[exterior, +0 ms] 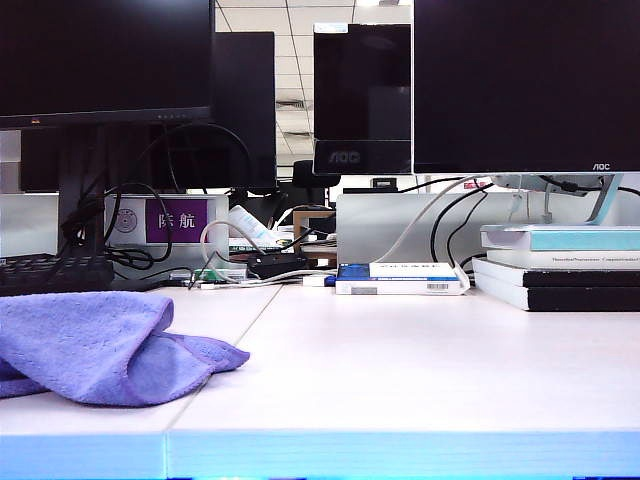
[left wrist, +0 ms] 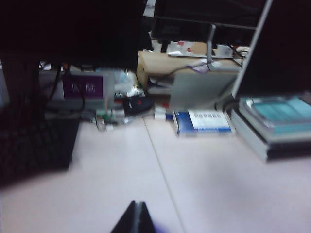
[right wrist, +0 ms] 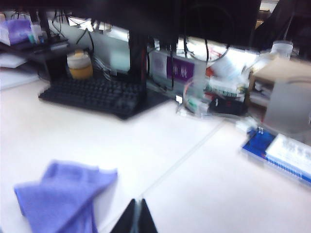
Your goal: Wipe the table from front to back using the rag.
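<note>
The lavender rag (exterior: 100,345) lies crumpled on the pale table (exterior: 400,360) at the front left, with nothing holding it; the right wrist view shows the rag (right wrist: 63,194) too. Neither arm appears in the exterior view. My left gripper (left wrist: 137,205) is shut and empty, raised above the table (left wrist: 218,184) near its seam, with a purple smudge beside its tips. My right gripper (right wrist: 137,202) is also shut and empty, held high above table height, well away from the rag.
A black keyboard (right wrist: 92,94) lies at the back left. A blue-and-white box (exterior: 400,278) and a stack of books (exterior: 560,265) sit at the back right. Monitors (exterior: 520,85), cables and a purple-labelled box (exterior: 175,222) line the far edge.
</note>
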